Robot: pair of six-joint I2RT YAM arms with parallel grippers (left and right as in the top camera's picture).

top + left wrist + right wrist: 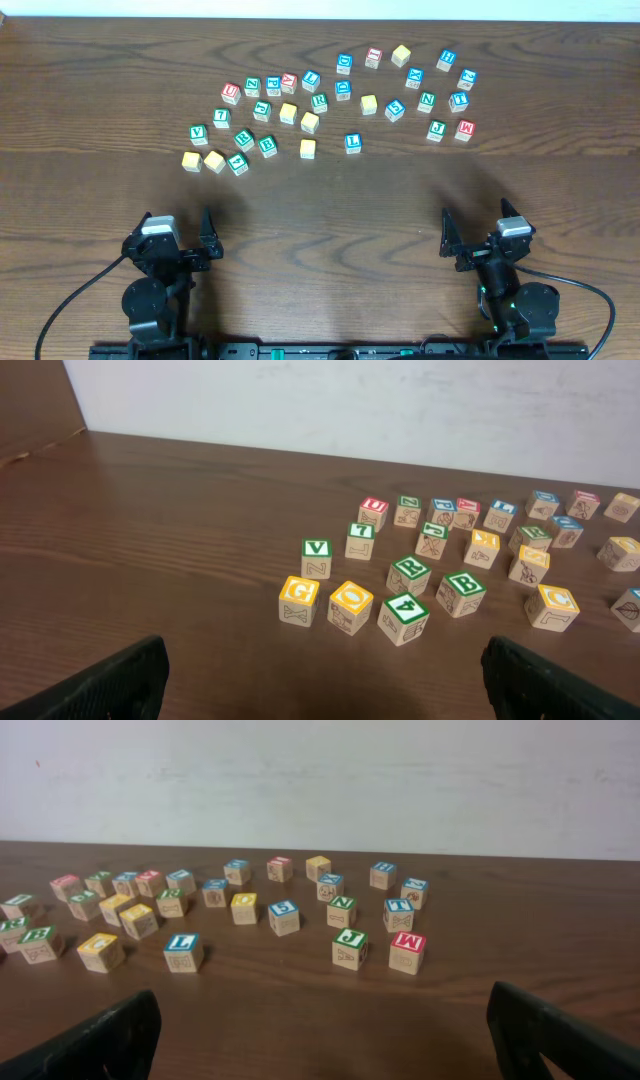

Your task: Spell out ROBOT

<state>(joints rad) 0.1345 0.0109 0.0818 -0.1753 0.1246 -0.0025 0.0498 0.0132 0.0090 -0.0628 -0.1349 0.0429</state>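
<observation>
Several wooden letter blocks lie scattered on the far half of the table. A green R block (243, 139) (410, 573), a green B block (267, 146) (462, 592) and a yellow O block (214, 161) (350, 606) sit in the left cluster. A second green R block (319, 101) lies mid-table. My left gripper (178, 228) (320, 680) is open and empty near the front edge, well short of the blocks. My right gripper (475, 222) (320, 1030) is also open and empty, near the front right.
Other blocks stand around: yellow G (298, 600), green V (317, 557), blue L (352, 142) (184, 950), green J (349, 947), red M (464, 129) (407, 950). Bare dark wood table (330, 210) lies between grippers and blocks. A white wall stands behind.
</observation>
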